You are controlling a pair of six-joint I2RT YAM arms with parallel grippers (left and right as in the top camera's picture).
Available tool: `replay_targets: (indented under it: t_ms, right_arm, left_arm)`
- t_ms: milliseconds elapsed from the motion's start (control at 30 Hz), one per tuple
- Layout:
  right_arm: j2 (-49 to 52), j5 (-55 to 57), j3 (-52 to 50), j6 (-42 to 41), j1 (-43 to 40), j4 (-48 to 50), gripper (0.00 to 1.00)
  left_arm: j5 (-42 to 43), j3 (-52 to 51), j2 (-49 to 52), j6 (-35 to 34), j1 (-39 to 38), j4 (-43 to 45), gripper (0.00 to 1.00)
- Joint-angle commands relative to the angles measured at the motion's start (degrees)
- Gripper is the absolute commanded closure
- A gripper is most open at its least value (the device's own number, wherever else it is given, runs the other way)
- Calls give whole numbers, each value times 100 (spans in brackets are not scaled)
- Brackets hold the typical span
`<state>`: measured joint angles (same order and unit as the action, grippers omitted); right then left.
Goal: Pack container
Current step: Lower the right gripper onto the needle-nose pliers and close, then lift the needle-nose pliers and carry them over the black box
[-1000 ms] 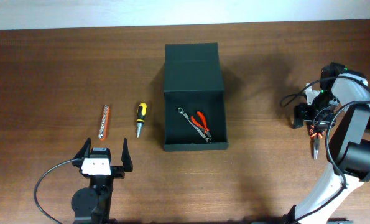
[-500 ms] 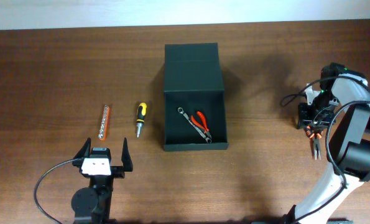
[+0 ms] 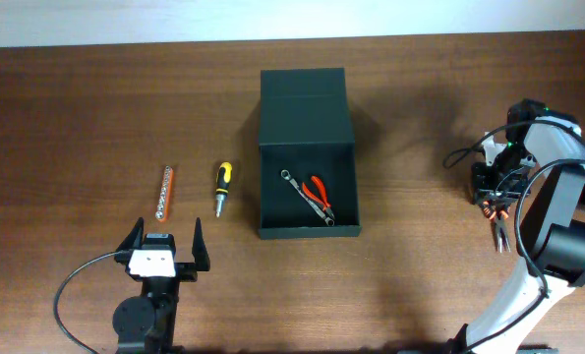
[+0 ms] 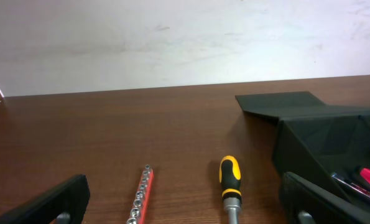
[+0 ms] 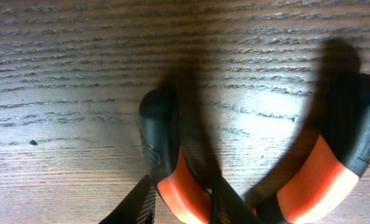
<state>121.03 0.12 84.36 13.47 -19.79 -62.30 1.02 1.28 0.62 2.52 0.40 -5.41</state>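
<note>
The dark green-black container point(image 3: 341, 228) lies open mid-table, its flap lid point(image 3: 304, 106) folded back; a small wrench point(image 3: 289, 178) and red-handled pliers point(image 3: 321, 196) lie inside. At the right edge my right gripper point(image 3: 491, 200) points down onto orange-and-black pliers point(image 3: 499, 224) on the wood. In the right wrist view its fingertips point(image 5: 146, 200) press either side of one pliers handle point(image 5: 172, 168); the other handle point(image 5: 334, 168) is free. My left gripper point(image 3: 164, 243) stands open at the front left, holding nothing, just short of a yellow-black screwdriver point(image 4: 229, 183) and an orange socket rail point(image 4: 141, 194).
The screwdriver point(image 3: 222, 185) and socket rail point(image 3: 166, 192) lie side by side left of the container point(image 4: 324, 134). A black cable point(image 3: 76, 285) loops by the left arm. The right arm's white body point(image 3: 557, 236) fills the table's right edge.
The right gripper's jaws have closed in on the pliers handle, and the pliers shifted slightly under it. The left arm has not moved.
</note>
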Motion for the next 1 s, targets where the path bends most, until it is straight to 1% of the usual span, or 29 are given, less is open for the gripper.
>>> replay_targets:
  t_ms: [0, 200, 233, 333, 400, 500, 967]
  right_arm:
    - [153, -98, -57, -48, -7, 22, 71]
    - [155, -98, -57, -46, -7, 61, 72]
    - [155, -98, -57, -44, -7, 81, 74]
    - [153, -98, -57, -44, -7, 105, 75]
    - [153, -98, -57, -44, -7, 129, 81]
    - [155, -96, -57, -44, -7, 168, 83]
    - [153, -96, -44, -44, -7, 190, 85]
  left_arm:
    - [-42, -39, -33, -52, 24, -2, 1]
    - [-42, -39, -33, -52, 24, -2, 1]
    - [-42, -39, -33, -52, 24, -2, 1]
    - [-42, -39, -33, -52, 24, -2, 1]
    - [-42, -39, -33, -52, 24, -2, 1]
    - [-42, -39, -33, -52, 24, -2, 1]
    - [-42, -39, -33, -52, 24, -2, 1]
